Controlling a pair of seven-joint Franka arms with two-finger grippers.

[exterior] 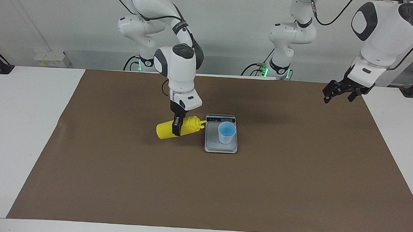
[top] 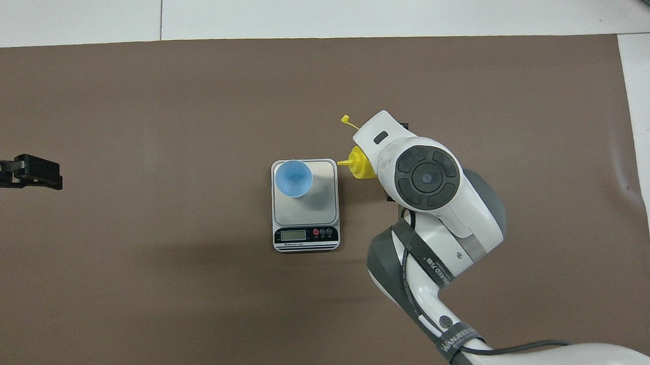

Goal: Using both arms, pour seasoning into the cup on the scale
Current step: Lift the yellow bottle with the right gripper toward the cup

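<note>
My right gripper (exterior: 176, 128) is shut on the yellow seasoning bottle (exterior: 167, 129), which it holds tipped nearly level above the mat, beside the scale, nozzle pointing at the scale. In the overhead view only the bottle's nozzle end (top: 359, 164) and cap strap show past the right arm's wrist. The light-blue cup (exterior: 226, 132) (top: 293, 178) stands upright on the silver scale (exterior: 221, 146) (top: 325, 204), on the part of the plate farther from the robots. My left gripper (exterior: 340, 90) (top: 39, 173) hangs open and empty over the mat's edge at the left arm's end, waiting.
A brown mat (exterior: 224, 186) covers most of the white table (exterior: 25, 122). The scale's display strip (top: 306, 235) faces the robots. A small white box sits against the wall past the right arm's end.
</note>
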